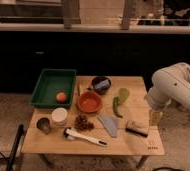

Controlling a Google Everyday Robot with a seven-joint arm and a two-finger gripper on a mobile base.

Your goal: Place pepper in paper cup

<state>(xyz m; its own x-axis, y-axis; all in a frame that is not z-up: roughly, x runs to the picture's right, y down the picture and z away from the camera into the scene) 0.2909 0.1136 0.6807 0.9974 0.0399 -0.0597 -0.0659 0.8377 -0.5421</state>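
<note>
From where I am standing, the white arm (175, 87) is reaching in from the right of the wooden table (148, 146). Its gripper (154, 118) is hanging at the table's right edge, and I cannot tell whether it is open or closed.

The pepper (117, 107) is lying on the tabletop a little to the left of the gripper, apart from it. It is sitting just below the yellow-green cup (123, 94) and beside the orange bowl (89, 102).

The paper cup (59, 116) is standing upright well away from the gripper, across the table beyond the orange bowl, with the grey metal cup (44, 125) just beside it.

Closest to the gripper, slightly left and nearer the front edge, a dark brush (136, 130) is lying flat. Farther left, what may be a cluster of grapes (81, 122) is resting near the paper cup.
</note>
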